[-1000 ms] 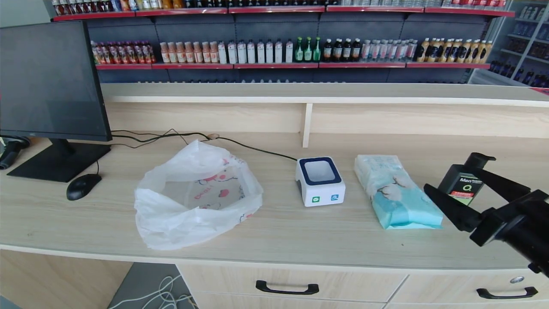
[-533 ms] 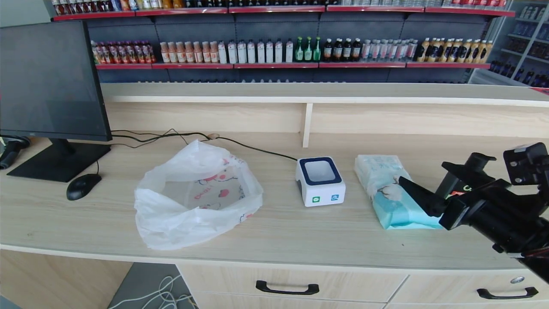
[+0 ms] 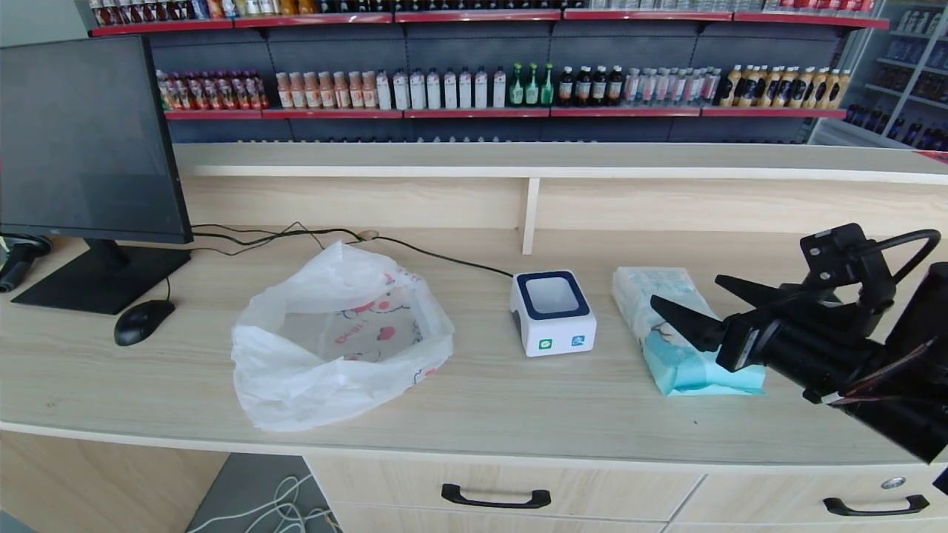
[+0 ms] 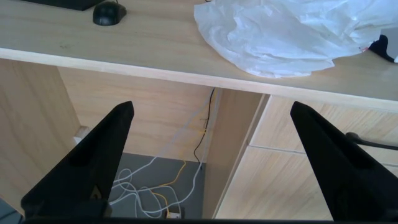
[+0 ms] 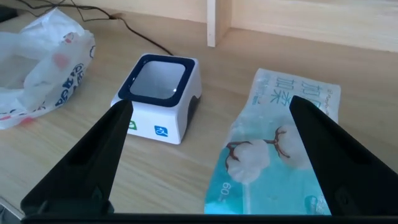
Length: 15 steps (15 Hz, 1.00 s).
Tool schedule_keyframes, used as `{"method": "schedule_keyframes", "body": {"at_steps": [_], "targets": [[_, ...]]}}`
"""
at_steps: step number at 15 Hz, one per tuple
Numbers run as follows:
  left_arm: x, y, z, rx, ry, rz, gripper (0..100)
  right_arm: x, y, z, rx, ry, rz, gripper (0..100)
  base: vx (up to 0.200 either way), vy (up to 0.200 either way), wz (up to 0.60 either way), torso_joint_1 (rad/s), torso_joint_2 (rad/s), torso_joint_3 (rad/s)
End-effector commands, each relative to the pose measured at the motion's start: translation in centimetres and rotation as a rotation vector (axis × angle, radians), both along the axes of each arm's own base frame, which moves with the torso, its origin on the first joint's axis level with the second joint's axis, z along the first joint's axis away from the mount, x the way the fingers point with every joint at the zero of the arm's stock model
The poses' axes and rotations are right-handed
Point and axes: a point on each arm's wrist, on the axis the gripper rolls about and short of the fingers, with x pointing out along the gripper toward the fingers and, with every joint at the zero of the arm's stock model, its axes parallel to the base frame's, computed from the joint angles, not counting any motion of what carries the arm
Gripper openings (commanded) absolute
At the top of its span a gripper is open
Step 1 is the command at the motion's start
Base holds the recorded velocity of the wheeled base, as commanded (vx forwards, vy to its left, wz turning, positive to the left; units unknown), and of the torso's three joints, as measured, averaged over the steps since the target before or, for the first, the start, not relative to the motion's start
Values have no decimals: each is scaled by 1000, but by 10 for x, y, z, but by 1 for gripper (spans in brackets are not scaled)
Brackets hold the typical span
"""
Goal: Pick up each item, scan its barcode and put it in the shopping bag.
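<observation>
- left gripper (image 4: pixel 211 106): jaws wide, empty, low before the counter's (image 3: pixel 518 400) near edge;
- right gripper (image 3: pixel 687 292): jaws spread, empty, over tissue pack (image 3: pixel 678 366), which lies flat just right of scanner (image 3: pixel 552 311); shopping bag (image 3: pixel 341 340) further left;
- step, judged: approach for first pick; next: descend, straddle pack, close;
- vs. earlier: right gripper has travelled left, from beside the pack to over it.

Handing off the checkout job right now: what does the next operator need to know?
Right gripper: open, empty, hovering over the tissue pack, which lies on the counter right of the scanner.
Left gripper: open, empty, below the counter edge, in front of the shopping bag.
Done: nothing; the bag lies open left of the scanner, no item seen inside.
Left: grasp the tissue pack, scan it, bag it.
</observation>
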Motion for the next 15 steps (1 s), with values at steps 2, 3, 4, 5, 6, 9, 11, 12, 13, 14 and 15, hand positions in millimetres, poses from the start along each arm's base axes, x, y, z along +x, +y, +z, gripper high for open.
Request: {"method": "schedule_keyframes", "body": {"at_steps": [2, 3, 4, 5, 6, 9, 11, 12, 13, 14, 15], "targets": [[0, 0, 0, 0, -1, 1, 100, 16, 4, 22, -1, 8, -6, 100, 0, 0, 0, 0, 0, 0], [0, 0, 0, 0, -1, 1, 100, 19, 5, 24, -3, 14, -6, 100, 0, 0, 0, 0, 0, 0], [0, 0, 0, 0, -1, 1, 100, 24, 4, 25, -17, 60, -25, 100, 0, 0, 0, 0, 0, 0], [0, 0, 0, 0, -1, 1, 100, 25, 4, 24, -25, 83, -30, 100, 0, 0, 0, 0, 0, 0], [0, 0, 0, 0, -1, 1, 100, 28, 2, 21, -42, 145, -41, 100, 0, 0, 0, 0, 0, 0], [0, 0, 0, 0, 1, 3, 100, 43, -7, 15, -55, 205, -80, 100, 0, 0, 0, 0, 0, 0], [0, 0, 0, 0, -1, 1, 100, 46, -8, 12, -78, 291, -86, 100, 0, 0, 0, 0, 0, 0], [0, 0, 0, 0, -1, 3, 100, 48, -8, 11, -88, 313, -85, 100, 0, 0, 0, 0, 0, 0], [0, 0, 0, 0, 1, 1, 100, 55, -6, 12, -102, 338, -90, 100, 0, 0, 0, 0, 0, 0], [0, 0, 0, 0, -1, 1, 100, 64, -4, 13, -107, 336, -98, 100, 0, 0, 0, 0, 0, 0], [0, 0, 0, 0, -1, 1, 100, 74, -5, 12, -113, 334, -112, 100, 0, 0, 0, 0, 0, 0]]}}
